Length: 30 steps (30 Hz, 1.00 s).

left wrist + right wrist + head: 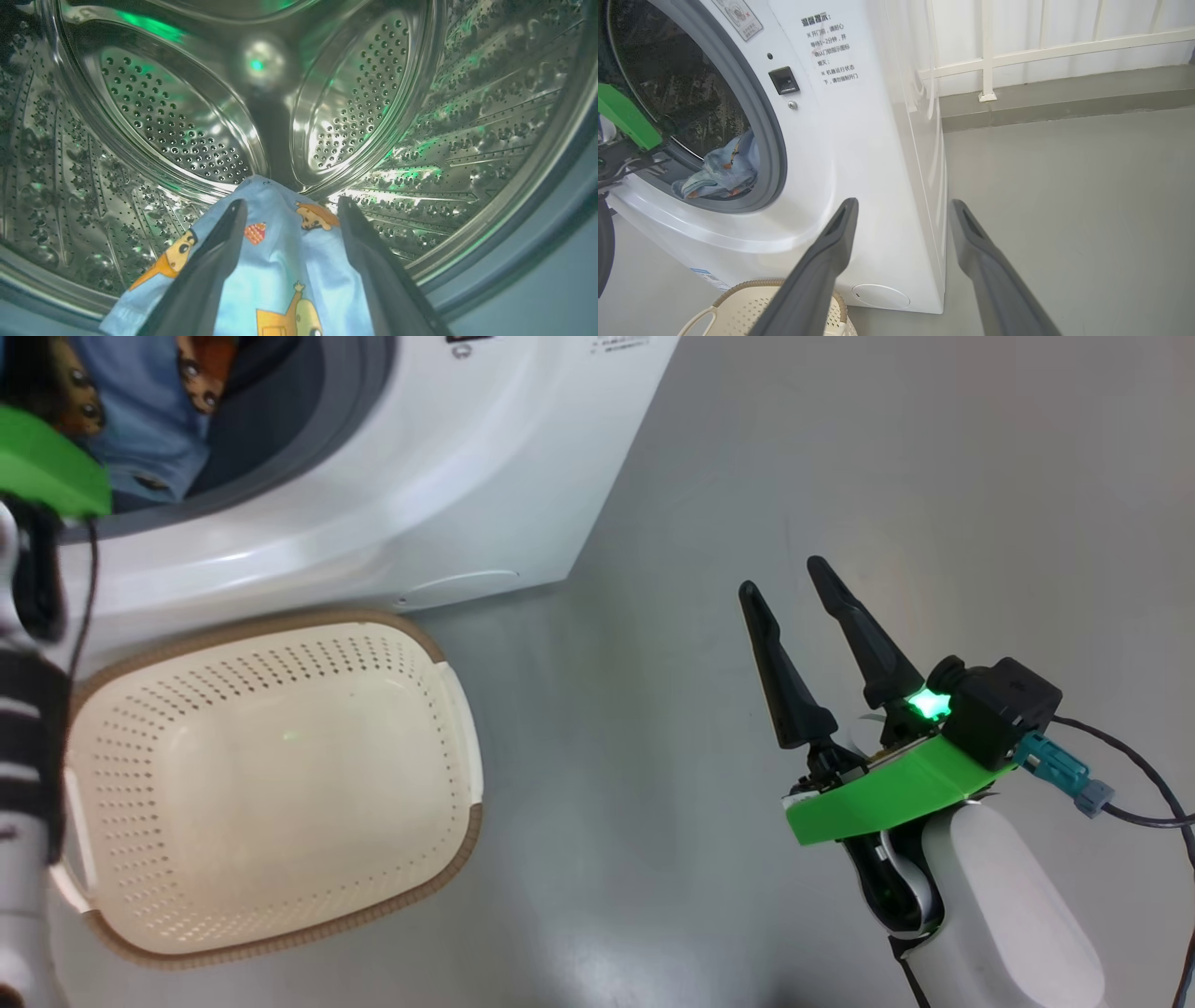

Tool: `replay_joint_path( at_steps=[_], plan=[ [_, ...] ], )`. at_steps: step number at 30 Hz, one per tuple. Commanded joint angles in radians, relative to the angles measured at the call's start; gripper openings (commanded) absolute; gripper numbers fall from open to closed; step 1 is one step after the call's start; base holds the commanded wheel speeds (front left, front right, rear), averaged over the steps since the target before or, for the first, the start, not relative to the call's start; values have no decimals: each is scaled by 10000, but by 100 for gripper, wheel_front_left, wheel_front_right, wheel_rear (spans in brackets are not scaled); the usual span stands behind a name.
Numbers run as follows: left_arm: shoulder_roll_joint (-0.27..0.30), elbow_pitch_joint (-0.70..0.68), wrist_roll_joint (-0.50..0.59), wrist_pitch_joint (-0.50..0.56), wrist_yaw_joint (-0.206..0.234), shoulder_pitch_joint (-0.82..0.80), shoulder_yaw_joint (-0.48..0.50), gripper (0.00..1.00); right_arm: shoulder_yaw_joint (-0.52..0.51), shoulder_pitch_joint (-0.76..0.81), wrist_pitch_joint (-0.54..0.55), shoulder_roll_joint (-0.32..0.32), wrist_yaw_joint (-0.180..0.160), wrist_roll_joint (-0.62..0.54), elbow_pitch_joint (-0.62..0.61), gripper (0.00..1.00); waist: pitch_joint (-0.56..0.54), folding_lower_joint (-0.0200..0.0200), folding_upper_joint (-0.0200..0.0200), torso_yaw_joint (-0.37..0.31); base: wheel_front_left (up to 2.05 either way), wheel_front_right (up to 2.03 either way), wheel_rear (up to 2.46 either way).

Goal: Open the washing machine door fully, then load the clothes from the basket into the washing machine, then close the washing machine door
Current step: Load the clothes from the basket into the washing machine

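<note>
Clothes (280,270) lie inside the washer (448,476), at the front of its steel drum (163,126): blue cloth with orange-brown cartoon prints. In my right wrist view they show as a crumpled bundle low in the opening, just behind the grey gasket (773,140).

My left gripper (290,201) reaches into the drum mouth, pointing at the back wall. Its jaws stand wide apart, one on each side of a fold of the blue cloth that runs up between them. Nothing is pinched. I cannot tell whether the cloth touches either jaw. In the head view, this arm's green wrist plate (42,467) sits at the edge of the opening.

My right gripper (782,575) hangs over the grey floor (747,448), to the right of the washer and well apart from everything. Its jaws are spread wide and hold nothing. They point towards the washer's front right corner, with a white railing (985,51) beyond it.

The basket (261,621) sits on the floor just in front of the washer, below the opening. Its bare smooth bottom and brown rim are in plain sight. I cannot tell whether its rim touches the washer.
</note>
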Motion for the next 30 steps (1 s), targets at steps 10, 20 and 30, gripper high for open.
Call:
replay_joint_path(
  at_steps=[10,20,30],
  plan=[
    [719,-1823,-514,-51,-26,2190,-71,100,-138,297,-48,54,16,-169,-163,100,-654,0,0,496,0,0,0],
    [605,-4699,-665,-51,-26,5404,1099,100,-338,500,-48,55,16,-302,-132,100,-1117,0,0,874,0,0,0],
    [97,-6792,-27,-51,18,7657,1937,100,-419,613,-48,40,16,-351,-129,100,-1322,0,0,1059,0,0,0]
  ],
)
